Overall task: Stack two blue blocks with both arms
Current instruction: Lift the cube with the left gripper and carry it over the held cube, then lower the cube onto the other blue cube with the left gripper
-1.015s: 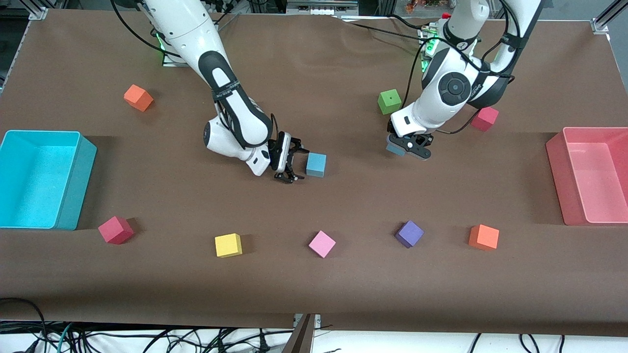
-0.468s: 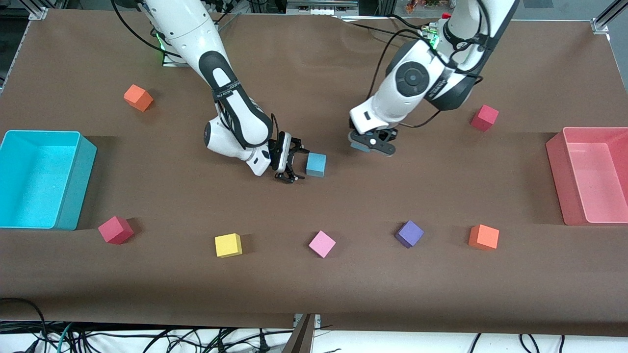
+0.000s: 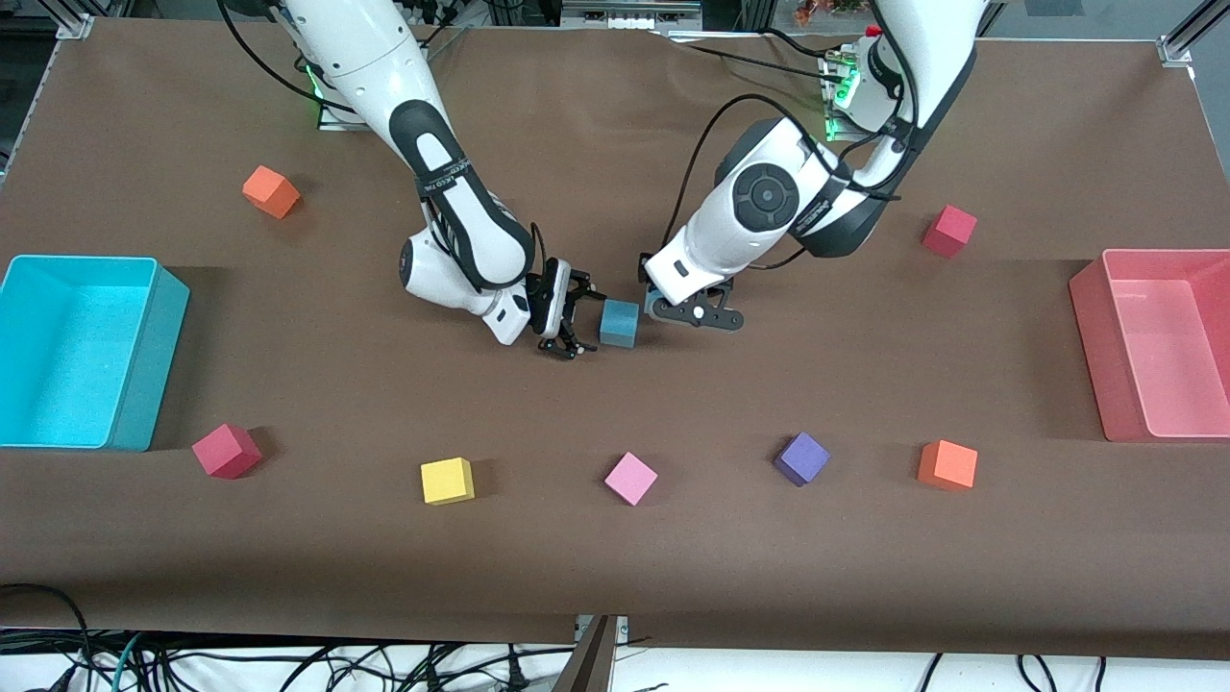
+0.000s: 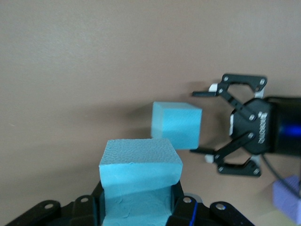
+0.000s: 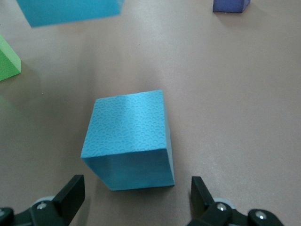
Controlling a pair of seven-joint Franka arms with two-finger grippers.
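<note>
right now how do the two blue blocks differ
The carried blue block is clamped in the shut left tool, up off the table; the resting blue block sits flat on the brown table, gripped by nothing. The carried one hangs beside and just above the resting one, not yet over it. The open right tool waits next to the resting one. Both are the same sky-blue foam cube.
</note>
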